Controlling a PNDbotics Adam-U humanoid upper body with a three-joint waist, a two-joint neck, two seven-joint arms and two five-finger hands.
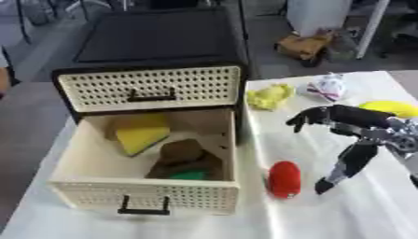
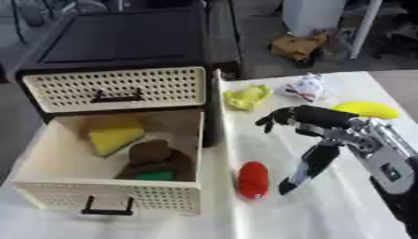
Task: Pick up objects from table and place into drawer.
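The lower drawer of a cream cabinet stands pulled out at the left. Inside lie a yellow sponge-like block, a brown soft thing and a green thing. A red oblong object lies on the white table just right of the drawer's front corner. My right hand hovers open to the right of it, thumb pointing down near it, fingers reaching left; it holds nothing. Farther back lie a yellow-green crumpled thing, a white packet with red marks and a yellow banana-shaped thing. My left hand does not show.
The cabinet's upper drawer is closed, with a black handle. The cabinet's black top stretches behind it. Beyond the table's far edge are a brown bag on the floor and furniture legs.
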